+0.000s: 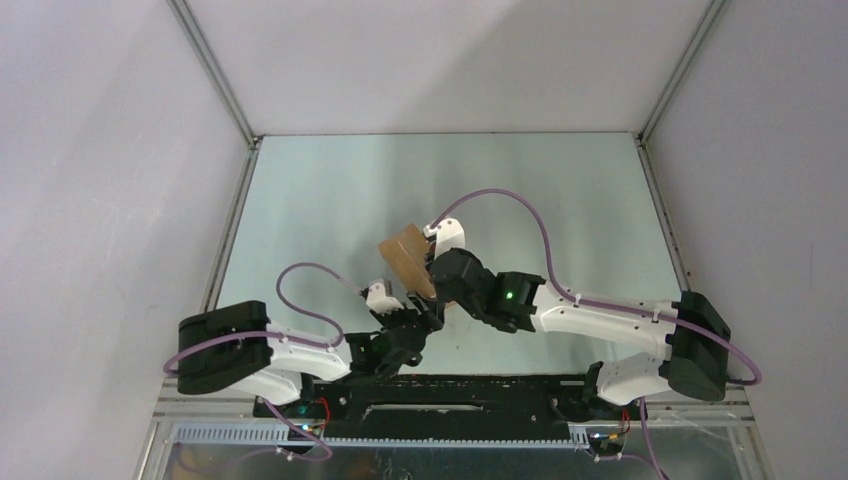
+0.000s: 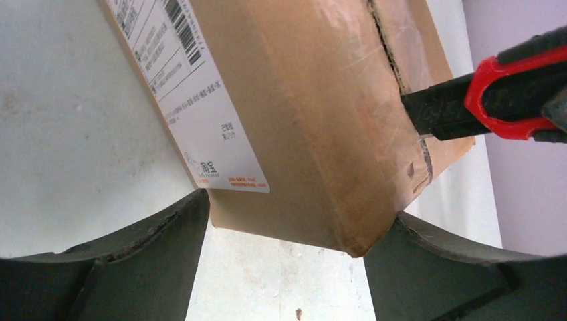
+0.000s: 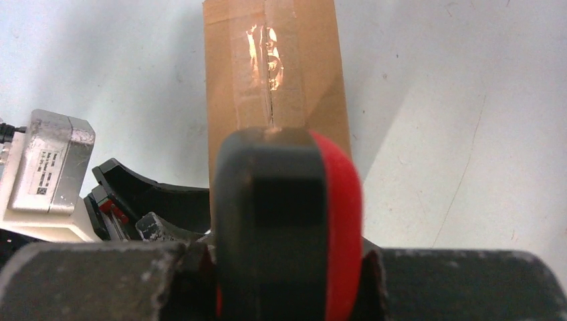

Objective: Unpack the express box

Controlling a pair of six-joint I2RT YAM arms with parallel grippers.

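The express box (image 1: 405,258) is a brown carton that stands tilted near the middle of the table. Its white shipping label (image 2: 180,80) faces left in the left wrist view. My left gripper (image 2: 297,214) is open at the box's near end (image 2: 301,120), and both dark fingers touch its lower corners. My right gripper (image 3: 287,257) is shut on a red-and-black utility knife (image 3: 287,214). The knife (image 2: 495,100) reaches in from the right, and its tip meets the taped seam on the box's end face (image 3: 274,60), where the tape is split along a line.
The pale table (image 1: 330,190) is walled by white panels with metal corner rails (image 1: 215,70). The left wrist's white camera housing (image 3: 47,177) sits close to the left of the knife. Purple cables (image 1: 520,205) loop above both arms.
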